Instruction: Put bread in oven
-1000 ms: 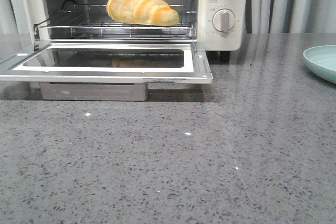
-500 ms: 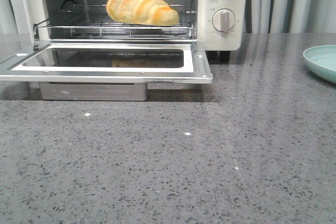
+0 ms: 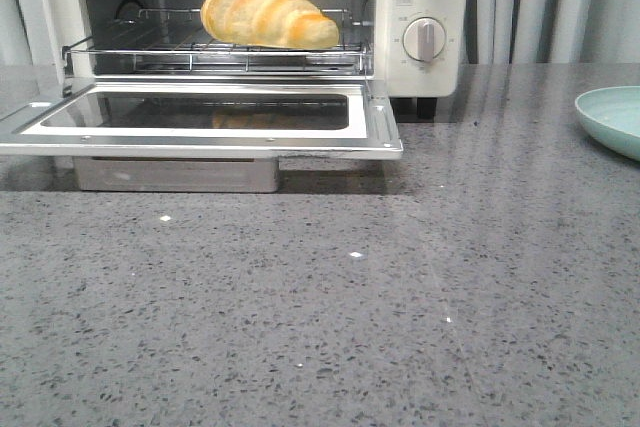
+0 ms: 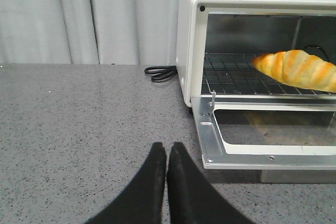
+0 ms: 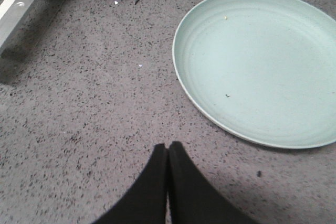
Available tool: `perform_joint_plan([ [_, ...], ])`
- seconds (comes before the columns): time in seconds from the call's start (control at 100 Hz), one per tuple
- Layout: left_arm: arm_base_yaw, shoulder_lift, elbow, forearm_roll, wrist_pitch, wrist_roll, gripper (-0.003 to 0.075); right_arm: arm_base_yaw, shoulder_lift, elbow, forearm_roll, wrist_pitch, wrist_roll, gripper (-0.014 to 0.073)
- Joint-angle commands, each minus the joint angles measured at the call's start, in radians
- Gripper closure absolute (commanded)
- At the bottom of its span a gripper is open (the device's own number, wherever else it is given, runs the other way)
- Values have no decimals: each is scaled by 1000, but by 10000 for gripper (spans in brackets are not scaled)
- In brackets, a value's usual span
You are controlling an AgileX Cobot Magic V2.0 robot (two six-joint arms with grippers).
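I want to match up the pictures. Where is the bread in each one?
Front view: the bread lies on the rack inside the oven, upper middle.
Left wrist view: bread on the rack, at the right edge.
Right wrist view: not in it.
Shared landmark: the open oven door.

Only the tools show, and only in the wrist views; the front view has no part of the robot in it.

The left tool [image 4: 166,153] shows two matte black fingers [image 4: 152,182], smooth and plain. Each is broad where it enters the view and sweeps in a curve to a narrow, rounded tip. A thin seam runs between them.

The right tool [image 5: 168,153] is the same: two matte black fingers [image 5: 184,187], wide at the base, curved and tapering to blunt tips. No cables, screws or markings show on either.
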Motion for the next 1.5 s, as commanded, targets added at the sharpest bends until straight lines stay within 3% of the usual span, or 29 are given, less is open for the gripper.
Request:
perform_joint_plan([
  [0.0,1,-25,-25,-10,-76,0,741,-58,-25,53,53,-202,-53,646],
  [0.21,1,-25,-25,-10,-76,0,741,-141,-136,238,108,-379,-53,646],
  [0.6,1,-25,-25,-10,-76,0,741,-310,-448,418,118,-442,-53,646],
  [1.16,1,-25,-25,-10,-76,0,741,-312,-663,593,72,-597,-53,646],
  [1.49,1,-25,-25,-10,-76,0,741,-312,-680,601,72,-551,-53,646],
])
